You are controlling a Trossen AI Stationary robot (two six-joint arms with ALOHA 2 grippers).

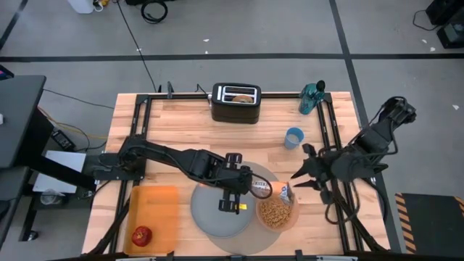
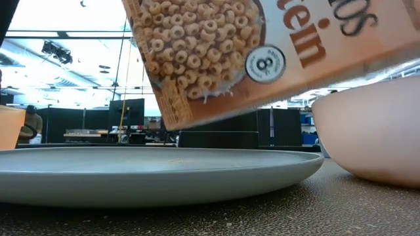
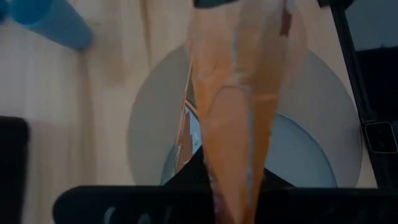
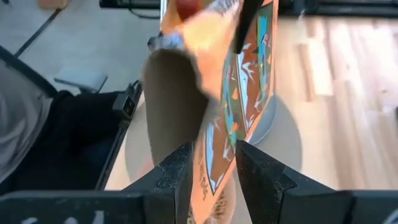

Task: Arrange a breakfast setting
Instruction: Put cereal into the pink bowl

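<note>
The left gripper holds a cereal box (image 1: 270, 190) tipped over the pink bowl (image 1: 276, 214), which has cereal in it. The left gripper (image 1: 233, 194) is clamped on the box and the right gripper is part open, off the box. The bowl sits beside the grey plate (image 1: 217, 212). The red apple (image 1: 141, 235) lies on the orange tray (image 1: 156, 203).

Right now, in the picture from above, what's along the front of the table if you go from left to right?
Red apple on the orange tray → grey plate → cereal box, held up by the left arm → pink bowl full of cereal.
</note>
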